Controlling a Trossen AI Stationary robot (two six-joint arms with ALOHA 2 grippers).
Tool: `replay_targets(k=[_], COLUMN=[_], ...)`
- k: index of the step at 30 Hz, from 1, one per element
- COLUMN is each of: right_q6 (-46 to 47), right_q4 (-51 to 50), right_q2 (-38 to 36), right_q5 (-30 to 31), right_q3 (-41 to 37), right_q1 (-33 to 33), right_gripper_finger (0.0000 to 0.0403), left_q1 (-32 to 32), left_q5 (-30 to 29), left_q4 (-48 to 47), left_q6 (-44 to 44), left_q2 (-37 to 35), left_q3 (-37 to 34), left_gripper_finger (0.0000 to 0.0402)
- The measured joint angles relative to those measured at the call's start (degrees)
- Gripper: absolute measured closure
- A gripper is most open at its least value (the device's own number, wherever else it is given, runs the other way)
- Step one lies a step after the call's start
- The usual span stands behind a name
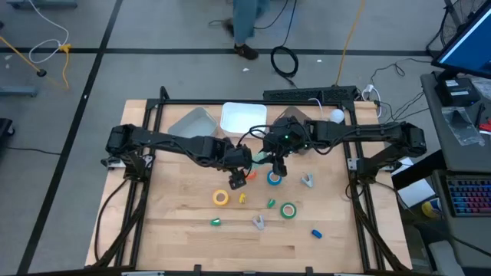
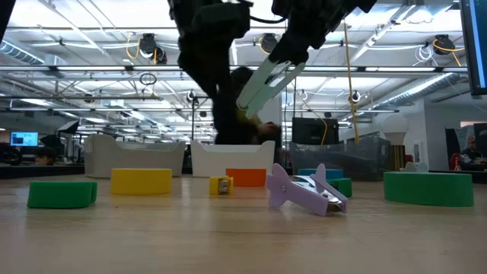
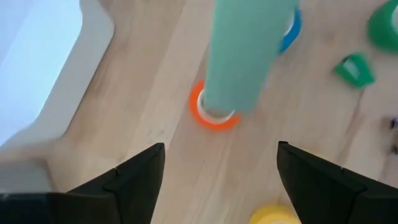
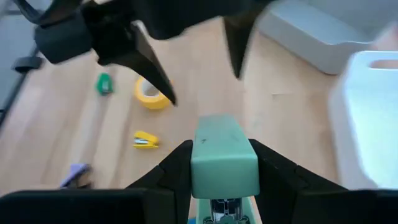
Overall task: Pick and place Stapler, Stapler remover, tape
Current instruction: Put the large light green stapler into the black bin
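Pale wood makes up the tabletop, and both arms meet above its middle. In the high view, at the far left of the scatter, a small green piece lies low in the frame, with the yellow tape roll just above and right of it. Next comes the left hand, hanging over the red-orange tape roll; in the left wrist view its two dark fingers are spread wide with nothing between them, and the red-orange roll sits on the wood ahead of them. A tiny yellow piece lies just right of the yellow roll, and a lilac staple remover rests lower down.

Right of centre, the right hand is pressed onto a mint-green stapler, holding it off the tabletop; the low view shows the stapler tilted in the air, high in the frame. The blue tape roll lies directly beneath that hand. Below it are a small green piece and the green tape roll. A second lilac staple remover sits right of the blue roll, and a small blue piece lies lowest and farthest right.

Along the upper edge of the tabletop stand a grey bin and a white bin, side by side.
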Motion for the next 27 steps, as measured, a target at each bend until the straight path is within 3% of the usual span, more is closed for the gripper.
replay_targets(k=[8, 13, 18, 27], right_q6=[1.54, 3.7, 9.14, 14.83], right_q4=[-3.75, -8.48, -12.35, -12.97], right_q2=[-4.21, -7.29, -8.99, -8.17], right_q5=[13.8, 25.37, 32.63, 33.98], right_q3=[0.0, -0.03, -0.02, -4.36], right_q1=[-2.82, -5.15, -7.64, -11.51], right_gripper_finger=[0.0281, 0.0281, 0.0281, 0.0281], left_q1=[0.03, 0.21, 0.79, 1.78], left_q5=[-0.27, -1.65, -3.63, -3.43], left_q4=[-8.78, -9.39, -9.68, -9.36], left_q6=[-0.2, -0.76, -0.79, -1.38], left_q2=[-0.02, -0.04, -0.07, -0.09], left_q3=[0.02, 0.02, 0.02, 0.02], left_gripper_finger=[0.0091, 0.0091, 0.0091, 0.0091])
